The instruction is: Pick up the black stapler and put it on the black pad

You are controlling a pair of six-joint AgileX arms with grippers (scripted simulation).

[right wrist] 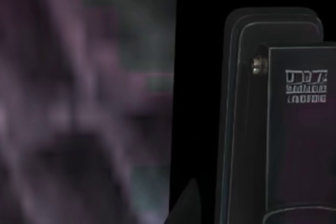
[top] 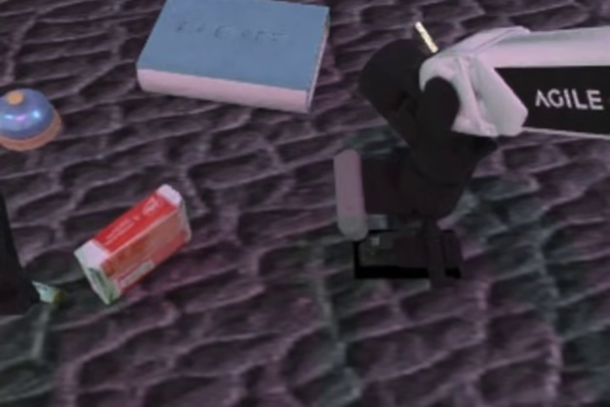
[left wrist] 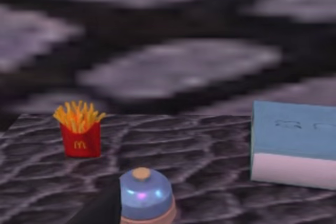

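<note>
Here the right gripper (top: 405, 226) hangs directly over the black pad (top: 381, 264). The black stapler (right wrist: 273, 129) fills the right wrist view, apparently lying on the pad, long axis along the fingers. Whether the fingers grasp it: cannot tell. Left gripper (left wrist: 100, 211) parked beside the bell (left wrist: 144, 195), far from the pad.

The surface (top: 238, 331) is dark purple with wavy lines all over it. Behind it, the wall (left wrist: 173, 66) looks black with blurry pale purple patches.
</note>
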